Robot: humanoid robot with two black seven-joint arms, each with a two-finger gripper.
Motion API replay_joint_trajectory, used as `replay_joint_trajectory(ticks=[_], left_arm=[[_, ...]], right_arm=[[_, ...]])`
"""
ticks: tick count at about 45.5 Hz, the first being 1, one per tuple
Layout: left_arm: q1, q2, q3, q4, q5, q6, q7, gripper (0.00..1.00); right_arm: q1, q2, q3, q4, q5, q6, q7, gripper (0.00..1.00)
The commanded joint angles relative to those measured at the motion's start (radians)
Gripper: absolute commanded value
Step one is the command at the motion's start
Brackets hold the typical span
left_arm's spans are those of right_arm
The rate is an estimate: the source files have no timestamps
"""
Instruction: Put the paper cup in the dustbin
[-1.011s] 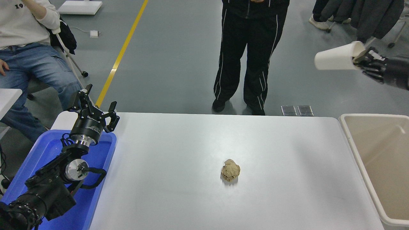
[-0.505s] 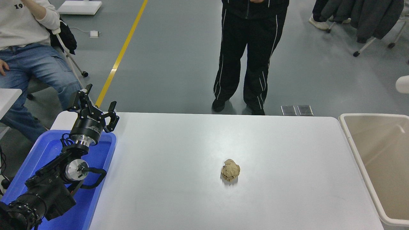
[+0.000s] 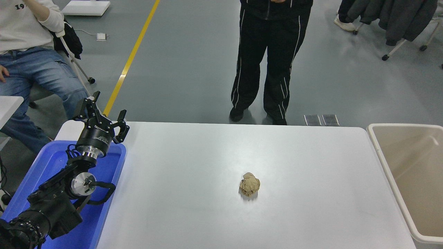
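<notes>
The paper cup is out of view. The dustbin (image 3: 379, 148), a large beige bin with a thick off-white rim, stands at the table's right end, and the part of its inside that shows holds nothing. My right arm and gripper are out of view. My left gripper (image 3: 100, 116) is parked at the lower left above the blue tray, fingers spread open and holding nothing.
A crumpled tan paper ball (image 3: 249, 184) lies near the middle of the white table (image 3: 207, 155). A blue plastic tray (image 3: 104, 207) sits at the left end under the left arm. A person in black trousers (image 3: 266, 58) stands at the far side; another sits at the upper left.
One second ago my right gripper held the white cup high at the right edge. Half a second ago only a bit of white showed at the edge. Now both are gone from view.
</notes>
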Motion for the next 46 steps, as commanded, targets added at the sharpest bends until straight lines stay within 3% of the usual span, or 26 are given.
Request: replay_joint_trajectory(ticks=[1, 17, 21, 25, 32, 37, 39, 46], left_arm=[[0.000, 0.000, 0.001, 0.001, 0.000, 0.000, 0.000, 1.00], [0.000, 0.000, 0.000, 0.000, 0.000, 0.000, 0.000, 1.00], [0.000, 0.000, 0.000, 0.000, 0.000, 0.000, 0.000, 1.00], [0.000, 0.000, 0.000, 0.001, 0.000, 0.000, 0.000, 1.00], [0.000, 0.000, 0.001, 0.000, 0.000, 0.000, 0.000, 1.00], [0.000, 0.000, 0.000, 0.000, 0.000, 0.000, 0.000, 1.00], [0.000, 0.000, 0.000, 0.000, 0.000, 0.000, 0.000, 1.00], [0.000, 0.000, 0.000, 0.000, 0.000, 0.000, 0.000, 1.00]], right_arm=[[-0.086, 0.121, 0.056, -0.005, 0.019, -0.119, -0.017, 0.00], [-0.103, 0.142, 0.049, -0.002, 0.045, -0.168, -0.015, 0.00], [-0.103, 0.142, 0.039, 0.004, 0.047, -0.194, -0.011, 0.25], [-0.104, 0.144, 0.039, 0.005, 0.047, -0.198, -0.009, 0.30], [-0.106, 0.147, 0.039, 0.010, 0.047, -0.199, -0.008, 0.53], [-0.104, 0.152, 0.044, 0.015, 0.047, -0.201, -0.008, 0.87], [-0.101, 0.152, 0.045, 0.019, 0.047, -0.202, -0.008, 0.96], [-0.081, 0.139, 0.055, 0.060, 0.047, -0.188, -0.009, 0.99]])
